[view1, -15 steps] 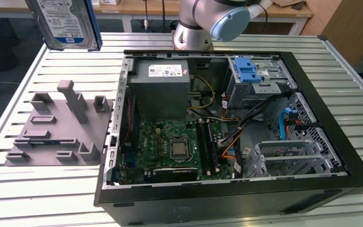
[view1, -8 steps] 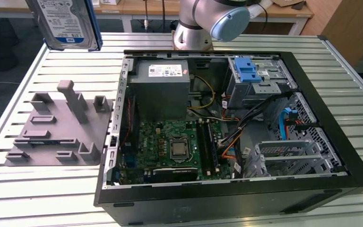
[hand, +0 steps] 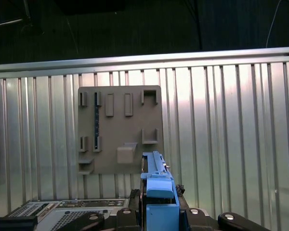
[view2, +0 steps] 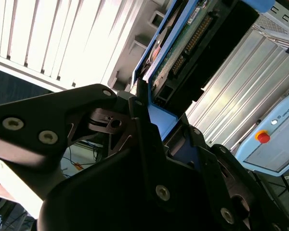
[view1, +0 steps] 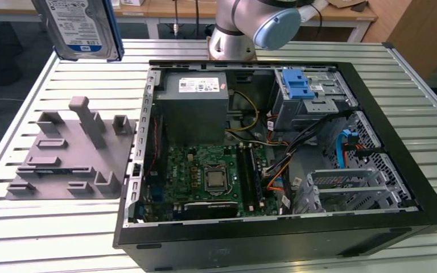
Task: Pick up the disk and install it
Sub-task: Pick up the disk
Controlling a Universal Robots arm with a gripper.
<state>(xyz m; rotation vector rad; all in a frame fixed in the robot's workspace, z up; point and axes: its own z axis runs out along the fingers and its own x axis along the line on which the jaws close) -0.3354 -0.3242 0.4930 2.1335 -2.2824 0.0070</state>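
Blue-framed disk (view1: 82, 25) is hanging high above the grey holder (view1: 59, 165), gripper (view2: 160, 113) fingers (view2: 142, 110) pinching its edge, likely to clear the pegs.

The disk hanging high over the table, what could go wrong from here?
The fingers pinch the disk at one end only, so it might tilt or slip, and a fall onto the table would be long. Loose cables cross the open case and could snag it.

Open computer case (view1: 279, 251), grey fixture (view1: 55, 166), slatted table (view1: 44, 230)
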